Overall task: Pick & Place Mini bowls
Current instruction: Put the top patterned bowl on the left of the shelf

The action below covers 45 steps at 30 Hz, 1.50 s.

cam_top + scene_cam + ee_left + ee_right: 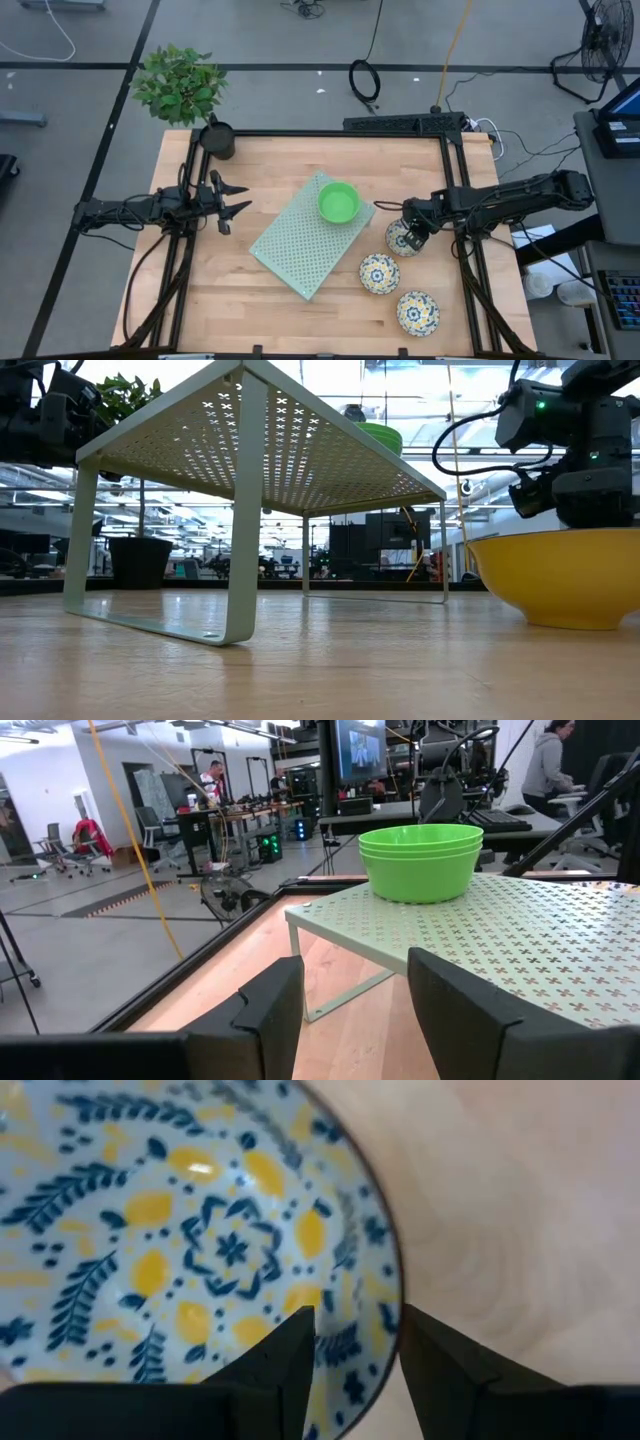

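A stack of plain green mini bowls (pixel 339 202) stands on the pale green perforated shelf (pixel 300 245); the stack also shows in the left wrist view (pixel 420 860). Three floral mini bowls rest on the wood at the right: one (pixel 403 237) under my right gripper, one (pixel 379 272) nearer, one (pixel 417 312) nearest. My right gripper (pixel 412 228) is open and points down over the first bowl's rim (pixel 392 1280), one finger over the inside, one at the outside. My left gripper (pixel 235 200) is open and empty, left of the shelf. My right gripper's fingers (pixel 290 1360) stand on either side of the floral bowl's rim (pixel 395 1295), coming from above. I cannot tell whether they touch it. The bowl sits upright on the table.
A black plant pot (pixel 217 139) stands at the table's far left corner. The shelf stands on thin legs (pixel 245 520) with room beneath it. A yellow bowl wall (pixel 560 580) fills the low view's right. Bare wood lies near the front left.
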{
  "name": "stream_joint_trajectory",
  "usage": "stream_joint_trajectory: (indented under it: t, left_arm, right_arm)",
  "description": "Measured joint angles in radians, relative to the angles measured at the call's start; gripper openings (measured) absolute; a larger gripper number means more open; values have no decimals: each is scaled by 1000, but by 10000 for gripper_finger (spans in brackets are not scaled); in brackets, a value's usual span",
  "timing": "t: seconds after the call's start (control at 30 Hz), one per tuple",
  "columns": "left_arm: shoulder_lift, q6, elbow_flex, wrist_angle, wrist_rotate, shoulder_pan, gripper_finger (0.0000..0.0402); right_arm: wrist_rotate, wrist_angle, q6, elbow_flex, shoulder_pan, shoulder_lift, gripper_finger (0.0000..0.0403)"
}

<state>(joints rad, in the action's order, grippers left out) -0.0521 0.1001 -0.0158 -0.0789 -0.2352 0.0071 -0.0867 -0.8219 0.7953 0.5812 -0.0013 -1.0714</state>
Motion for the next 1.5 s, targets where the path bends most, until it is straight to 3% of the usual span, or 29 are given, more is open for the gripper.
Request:
stream_joint_trajectory:
  t: [0.23, 0.5, 1.5]
  left_arm:
    - [0, 0, 0, 0, 0, 0, 182]
    - [0, 0, 0, 0, 0, 0, 182]
    - [0, 0, 0, 0, 0, 0, 182]
  right_arm:
    - [-46, -39, -3, 0, -29, 32, 130]
    - [81, -35, 9, 1, -56, 80, 130]
    - [84, -20, -101, 1, -56, 85, 130]
